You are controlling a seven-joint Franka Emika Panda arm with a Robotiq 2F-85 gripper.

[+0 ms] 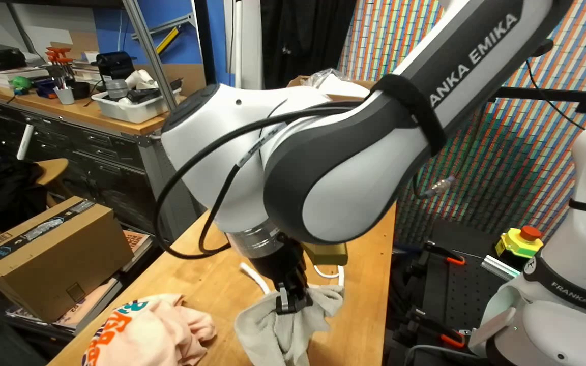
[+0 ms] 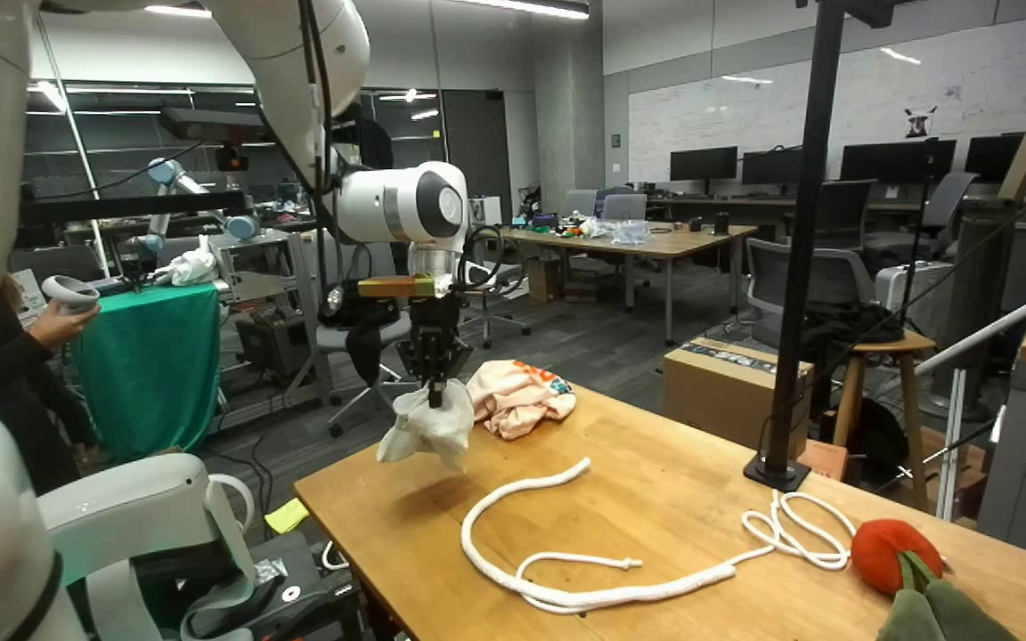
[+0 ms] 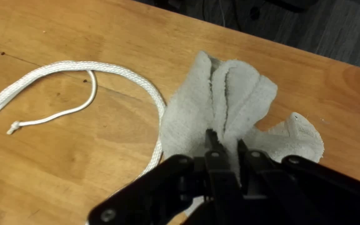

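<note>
tool (image 3: 226,140) is grasping the pale grey cloth (image 3: 186,125) by a pinched fold, so the cloth hangs directly below it, over the bench (image 3: 120,115), showing no clear long axis, while white rope (image 3: 117,69) lies nearby.

I count one gripper (image 3: 227,140), one grey cloth (image 3: 188,122), one pink cloth (image 2: 522,401), one round red object (image 2: 891,554) near right, one yellow stop-button box (image 1: 520,244), one wooden stool (image 2: 914,344) and four monitors (image 2: 898,162) far right.
</note>
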